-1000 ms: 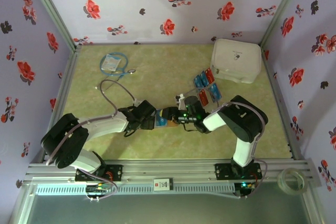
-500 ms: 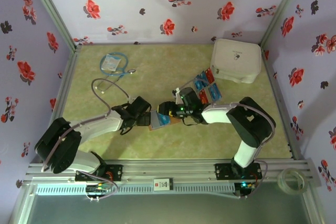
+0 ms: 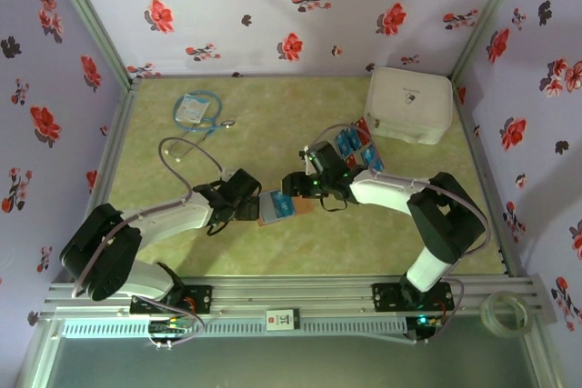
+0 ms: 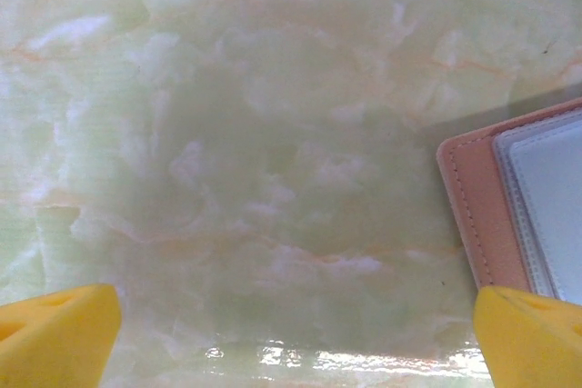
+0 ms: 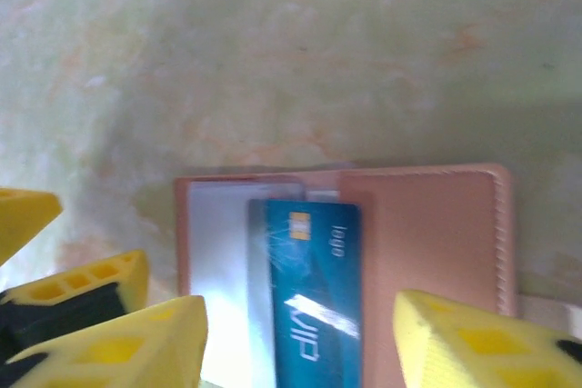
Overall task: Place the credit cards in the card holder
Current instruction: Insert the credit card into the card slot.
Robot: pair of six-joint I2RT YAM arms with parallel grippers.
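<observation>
Blue credit card (image 5: 309, 297) on the open card holder (image 5: 427, 224)
Right gripper (image 5: 300, 315) straddles it, partly open, empty; left gripper (image 4: 296, 297) wide open, empty, beside the holder.

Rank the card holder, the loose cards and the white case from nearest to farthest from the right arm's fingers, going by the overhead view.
1. Card holder: directly at the right arm's fingers, mid-table.
2. Loose cards: farther back and to the right.
3. White case: far right corner.
</observation>
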